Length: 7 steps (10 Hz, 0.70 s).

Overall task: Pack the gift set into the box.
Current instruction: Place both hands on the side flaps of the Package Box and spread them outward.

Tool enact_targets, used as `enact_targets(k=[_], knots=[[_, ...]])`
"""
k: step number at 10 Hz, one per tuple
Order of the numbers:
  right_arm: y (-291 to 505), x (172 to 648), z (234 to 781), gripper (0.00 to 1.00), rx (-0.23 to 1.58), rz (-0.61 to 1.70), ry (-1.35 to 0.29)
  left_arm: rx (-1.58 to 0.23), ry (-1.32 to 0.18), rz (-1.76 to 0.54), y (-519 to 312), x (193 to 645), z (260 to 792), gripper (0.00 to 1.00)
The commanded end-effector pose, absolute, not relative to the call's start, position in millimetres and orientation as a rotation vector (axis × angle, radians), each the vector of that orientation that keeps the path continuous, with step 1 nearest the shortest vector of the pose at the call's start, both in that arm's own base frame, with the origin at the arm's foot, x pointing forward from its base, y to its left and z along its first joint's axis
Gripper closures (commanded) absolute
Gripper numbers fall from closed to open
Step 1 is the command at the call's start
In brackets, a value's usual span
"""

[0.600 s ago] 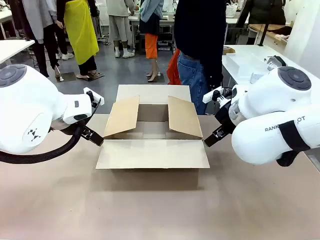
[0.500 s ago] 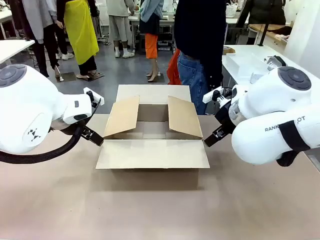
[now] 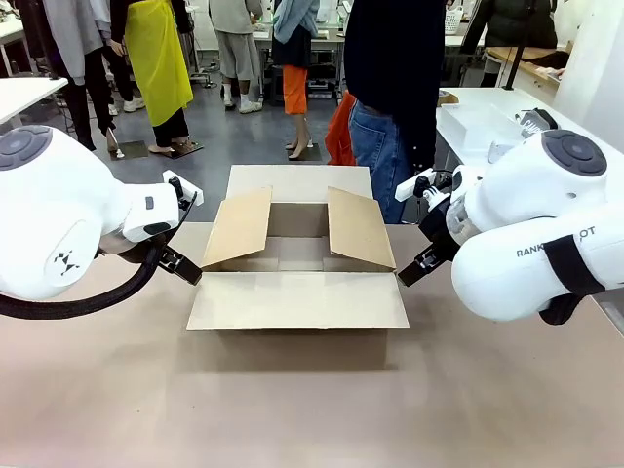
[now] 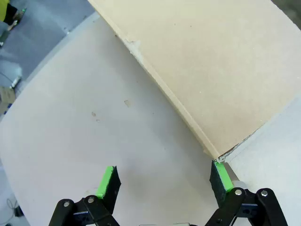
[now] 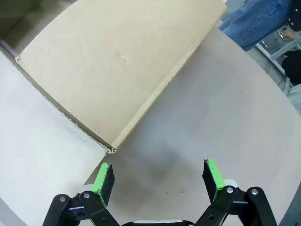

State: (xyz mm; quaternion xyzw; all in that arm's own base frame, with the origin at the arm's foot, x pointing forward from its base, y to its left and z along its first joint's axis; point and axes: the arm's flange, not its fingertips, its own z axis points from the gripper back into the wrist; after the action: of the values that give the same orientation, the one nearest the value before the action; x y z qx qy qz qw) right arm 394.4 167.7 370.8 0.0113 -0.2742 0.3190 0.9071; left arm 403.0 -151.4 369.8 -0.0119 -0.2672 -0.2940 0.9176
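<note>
The brown cardboard box (image 3: 297,255) stands open at the middle of the table, its four flaps spread outward and its inside bare. The gift set is out of view. My left gripper (image 3: 181,265) hangs at the box's left side; in the left wrist view it (image 4: 163,182) is open over the tabletop, right by a corner of a box flap (image 4: 207,70). My right gripper (image 3: 414,268) hangs at the box's right side, and in the right wrist view it (image 5: 160,178) is open beside another flap (image 5: 117,66). Nothing sits between either pair of fingers.
A person in a dark top and jeans (image 3: 390,107) stands at the far side of the table, just behind the box. White tables (image 3: 487,122) flank the scene at right and left. The beige tabletop (image 3: 292,400) lies bare in front of the box.
</note>
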Motion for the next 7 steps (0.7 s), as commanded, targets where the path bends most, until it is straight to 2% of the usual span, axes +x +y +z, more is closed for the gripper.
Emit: enact_targets(k=[1, 7], knots=[[167.7, 394.4, 370.8, 0.00, 0.024, 0.658, -0.566, -0.024, -0.551, -0.605, -151.5, 403.1, 370.0, 0.00], [167.7, 394.4, 370.8, 0.00, 0.024, 0.658, -0.566, -0.024, -0.551, -0.605, -151.5, 403.1, 370.0, 0.00]])
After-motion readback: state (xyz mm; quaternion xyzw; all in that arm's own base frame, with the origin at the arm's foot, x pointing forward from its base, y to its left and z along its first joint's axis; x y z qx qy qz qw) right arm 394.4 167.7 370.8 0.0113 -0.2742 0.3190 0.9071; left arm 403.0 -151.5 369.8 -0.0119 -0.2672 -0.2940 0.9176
